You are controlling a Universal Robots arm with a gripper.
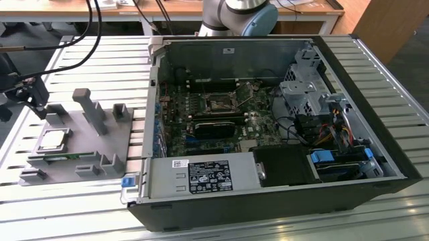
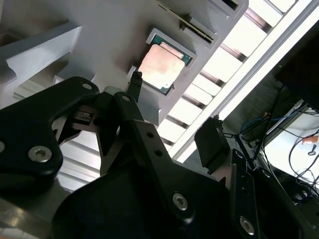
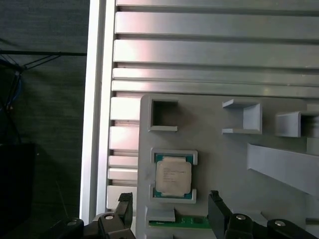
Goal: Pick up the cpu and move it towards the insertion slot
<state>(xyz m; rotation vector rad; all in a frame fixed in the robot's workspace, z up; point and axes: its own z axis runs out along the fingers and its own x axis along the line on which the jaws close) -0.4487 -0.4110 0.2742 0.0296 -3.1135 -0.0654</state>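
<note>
The cpu [image 1: 54, 140] lies flat in a square pocket of the grey fixture [image 1: 100, 145] on the exterior view's left, its silver top facing up. It also shows in both wrist views, as the cpu [image 3: 173, 177] and the cpu [image 2: 162, 67]. My gripper [image 1: 32, 103] hovers above the fixture's far left corner, apart from the chip. Its gripper [image 3: 169, 204] stands open, with one of the black fingers [image 3: 124, 205] on either side and nothing between them. The insertion slot [image 1: 220, 103] sits on the green board inside the open computer case [image 1: 375, 125].
A green memory stick [image 1: 64, 157] lies in the fixture just beside the cpu. Tall grey posts [image 1: 90, 110] rise from the fixture. The case holds a labelled power supply [image 1: 201, 176], a drive cage [image 1: 305, 95] and cables. The slatted metal table [image 1: 100, 60] ends close to the fixture's left.
</note>
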